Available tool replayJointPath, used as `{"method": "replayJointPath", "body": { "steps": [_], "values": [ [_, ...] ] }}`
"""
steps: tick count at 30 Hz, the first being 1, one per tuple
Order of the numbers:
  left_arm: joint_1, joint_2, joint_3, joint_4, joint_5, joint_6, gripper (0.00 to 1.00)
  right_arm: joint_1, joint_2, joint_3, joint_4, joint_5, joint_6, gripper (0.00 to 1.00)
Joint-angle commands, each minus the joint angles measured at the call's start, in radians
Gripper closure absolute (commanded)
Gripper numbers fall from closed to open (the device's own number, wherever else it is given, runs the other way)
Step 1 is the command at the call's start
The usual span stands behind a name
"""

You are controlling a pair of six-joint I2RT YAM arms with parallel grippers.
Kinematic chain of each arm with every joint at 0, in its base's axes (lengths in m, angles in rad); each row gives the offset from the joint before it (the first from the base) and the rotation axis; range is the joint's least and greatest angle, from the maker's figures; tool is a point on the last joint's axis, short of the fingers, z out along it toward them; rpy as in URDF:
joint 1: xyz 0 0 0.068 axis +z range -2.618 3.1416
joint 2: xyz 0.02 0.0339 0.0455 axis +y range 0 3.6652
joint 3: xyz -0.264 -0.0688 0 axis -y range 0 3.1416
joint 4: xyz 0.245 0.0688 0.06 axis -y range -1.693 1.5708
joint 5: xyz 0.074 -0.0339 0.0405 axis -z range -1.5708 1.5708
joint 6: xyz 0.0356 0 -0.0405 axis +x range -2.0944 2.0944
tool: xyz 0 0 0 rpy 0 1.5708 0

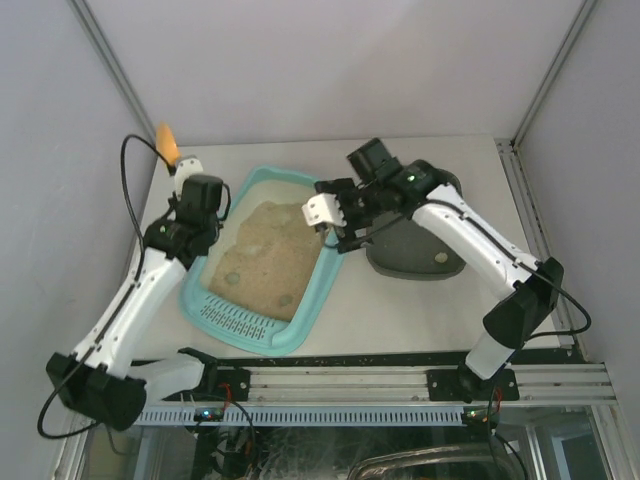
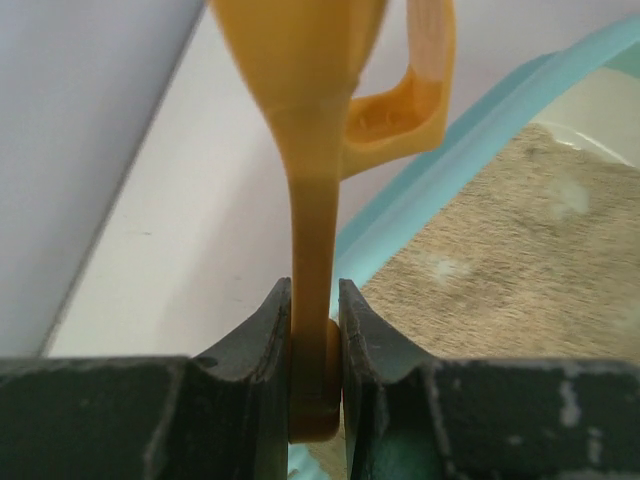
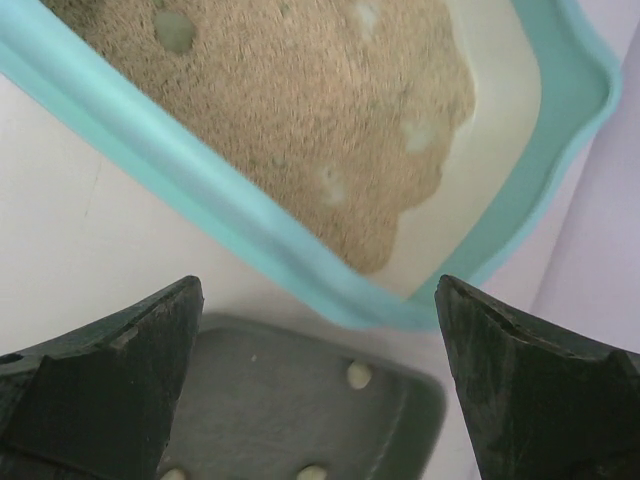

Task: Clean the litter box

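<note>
The litter box (image 1: 322,282) is a light turquoise tray holding tan sand (image 1: 268,250), with a slotted grate at its near end. Several pale lumps (image 1: 233,277) lie in the sand. My left gripper (image 1: 183,166) is by the box's far left corner, shut on the handle of an orange scoop (image 1: 167,144). The left wrist view shows the scoop handle (image 2: 312,200) pinched in the left gripper (image 2: 314,292), beside the box's rim (image 2: 420,190). My right gripper (image 1: 342,232) hangs open and empty over the box's right rim (image 3: 200,190) and a dark grey tray (image 3: 260,400); the right gripper (image 3: 318,292) holds nothing.
The dark grey tray (image 1: 410,258) sits right of the litter box and holds a few pale lumps (image 3: 358,375). Grey walls close in the table on the left, back and right. A metal rail (image 1: 400,382) runs along the near edge.
</note>
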Motion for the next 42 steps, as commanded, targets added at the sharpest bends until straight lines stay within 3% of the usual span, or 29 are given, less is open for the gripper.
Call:
{"method": "replayJointPath", "body": {
  "steps": [1,8,11,14,16,19,24,29,32,42],
  "values": [
    [0.033,0.149,0.352,-0.336,0.31,-0.215,1.0,-0.167,-0.029,0.041,-0.128,-0.232,0.012,0.0],
    [0.037,0.469,0.833,-0.802,0.974,-0.282,1.0,-0.366,0.004,0.135,-0.278,-0.391,0.063,0.0],
    [0.039,0.462,0.802,-0.864,1.052,-0.362,1.0,-0.434,-0.004,0.084,-0.315,-0.439,0.055,0.0],
    [0.038,0.413,0.622,-0.887,1.136,-0.427,1.0,-0.543,0.023,0.04,-0.331,-0.544,0.051,0.0],
    [0.034,0.356,0.503,-0.882,1.158,-0.503,1.0,-0.61,0.08,0.06,-0.295,-0.607,0.161,0.0],
    [0.035,0.292,0.452,-0.881,1.1,-0.624,1.0,-0.68,0.122,0.068,-0.19,-0.681,0.342,0.0],
    [0.035,0.374,0.454,-0.881,1.09,-0.696,1.0,-0.73,0.189,0.104,-0.114,-0.761,0.489,0.0],
    [0.016,0.544,0.586,-0.885,1.075,-0.752,1.0,-0.724,0.208,0.093,-0.121,-0.775,0.481,0.0],
    [0.008,0.601,0.575,-0.887,1.107,-0.786,1.0,-0.704,0.203,0.064,-0.11,-0.75,0.481,0.0],
    [0.016,0.572,0.458,-0.9,1.113,-0.884,1.0,-0.626,0.119,-0.09,-0.025,-0.686,0.54,0.0]
  ]
}}
